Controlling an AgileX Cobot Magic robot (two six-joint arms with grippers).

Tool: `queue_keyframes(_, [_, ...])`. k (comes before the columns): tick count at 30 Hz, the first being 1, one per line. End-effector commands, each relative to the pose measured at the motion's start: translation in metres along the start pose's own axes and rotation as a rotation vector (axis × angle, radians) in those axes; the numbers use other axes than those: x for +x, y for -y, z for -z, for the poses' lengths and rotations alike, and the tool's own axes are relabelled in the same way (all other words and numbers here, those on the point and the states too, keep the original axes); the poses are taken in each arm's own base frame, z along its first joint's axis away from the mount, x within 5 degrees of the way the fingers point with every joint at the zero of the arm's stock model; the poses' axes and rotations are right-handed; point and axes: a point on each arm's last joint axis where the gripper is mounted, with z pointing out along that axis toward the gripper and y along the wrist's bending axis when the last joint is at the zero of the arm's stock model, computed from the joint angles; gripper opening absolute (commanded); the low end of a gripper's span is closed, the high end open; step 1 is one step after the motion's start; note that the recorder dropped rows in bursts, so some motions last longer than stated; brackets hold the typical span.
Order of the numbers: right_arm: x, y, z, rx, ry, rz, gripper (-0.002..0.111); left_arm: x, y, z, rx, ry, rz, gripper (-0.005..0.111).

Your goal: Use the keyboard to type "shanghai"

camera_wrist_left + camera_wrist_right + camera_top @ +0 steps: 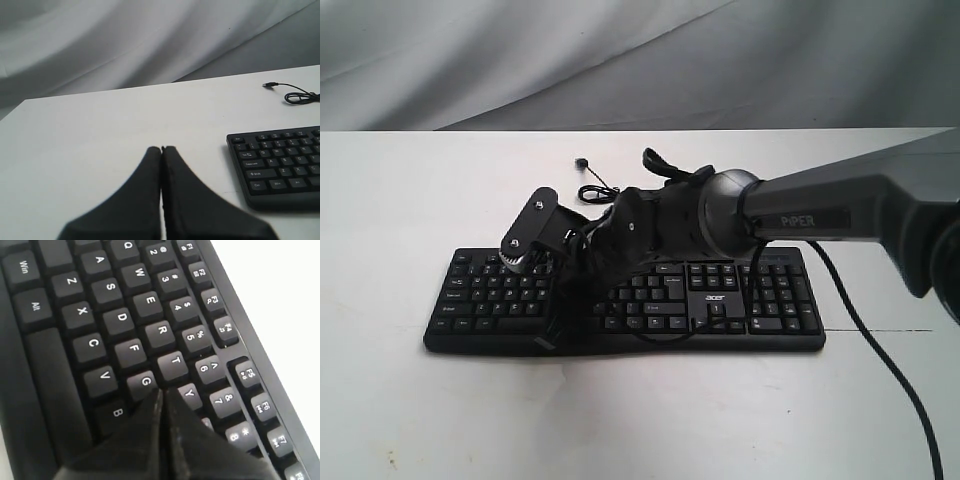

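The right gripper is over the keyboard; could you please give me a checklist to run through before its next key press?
1. Right gripper shut into one poking tip: ok.
2. Tip over the letter rows of the keyboard, beside G and Y: ok.
3. Which key lies under the tip: cannot tell, it is hidden.
4. Left gripper shut, over the bare table, off the keys: ok.
5. Loose black cable sagging across the bottom rows: not ok.
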Motion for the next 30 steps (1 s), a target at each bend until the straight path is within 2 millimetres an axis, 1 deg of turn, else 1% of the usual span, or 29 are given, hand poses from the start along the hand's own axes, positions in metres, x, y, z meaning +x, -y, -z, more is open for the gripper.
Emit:
queue_keyframes(1, [-0.003, 0.000, 0.004, 0.003, 0.007, 0.017, 0.000, 0.000, 0.001, 0.000, 0.008, 0.011, 0.005, 0.000])
queue_keyframes(8, [-0.012, 0.003, 0.017, 0.019, 0.035, 0.031, 0.000, 0.000, 0.001, 0.000, 0.008, 0.011, 0.005, 0.000])
queue_keyframes(12, [-0.027, 0.007, 0.024, 0.000, 0.046, 0.047, 0.000, 0.000, 0.001, 0.000, 0.008, 0.011, 0.005, 0.000])
queue_keyframes(16, [-0.050, 0.007, 0.029, 0.003, 0.092, 0.073, 0.000, 0.000, 0.001, 0.000, 0.008, 0.011, 0.005, 0.000])
queue_keyframes(18, [-0.060, 0.007, 0.028, 0.003, 0.110, 0.085, 0.000, 0.000, 0.001, 0.000, 0.008, 0.011, 0.005, 0.000])
queue_keyframes(22, [-0.078, -0.004, 0.018, -0.018, 0.138, 0.106, 0.000, 0.000, 0.001, 0.000, 0.008, 0.011, 0.005, 0.000])
queue_keyframes(25, [-0.087, -0.014, 0.008, -0.042, 0.148, 0.120, 0.000, 0.000, 0.001, 0.000, 0.008, 0.011, 0.005, 0.000])
queue_keyframes(29, [-0.090, -0.022, -0.004, -0.059, 0.148, 0.127, 0.000, 0.000, 0.001, 0.000, 0.008, 0.011, 0.005, 0.000])
queue_keyframes(30, [-0.088, -0.022, -0.008, -0.057, 0.145, 0.126, 0.000, 0.000, 0.001, 0.000, 0.008, 0.011, 0.005, 0.000])
